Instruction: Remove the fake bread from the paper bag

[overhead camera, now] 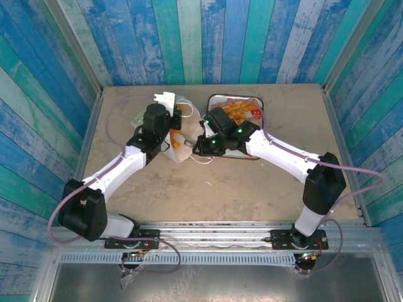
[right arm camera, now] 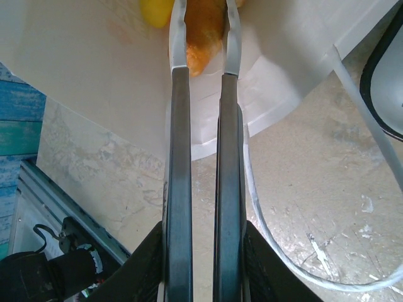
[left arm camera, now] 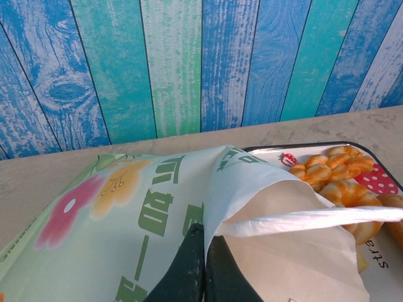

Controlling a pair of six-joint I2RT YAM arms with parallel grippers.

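The white paper bag (overhead camera: 184, 108) lies on its side at the table's back middle; its green lettering and flower print (left arm camera: 126, 214) fill the left wrist view. My left gripper (overhead camera: 175, 121) is shut on the edge of the bag's mouth (left arm camera: 204, 238), holding it up. My right gripper (overhead camera: 190, 146) reaches into the mouth, its fingers (right arm camera: 203, 19) shut on an orange piece of fake bread (right arm camera: 201, 53). A yellow piece (right arm camera: 154, 9) lies beside it inside the bag. Several more golden pastries (left arm camera: 334, 173) lie on the tray.
The strawberry-printed tray (overhead camera: 217, 99) with a dark rim (left arm camera: 302, 146) sits just right of the bag, under the right arm. The bag's white cord handle (right arm camera: 264, 233) trails on the table. Blue-green plank walls enclose the table on three sides.
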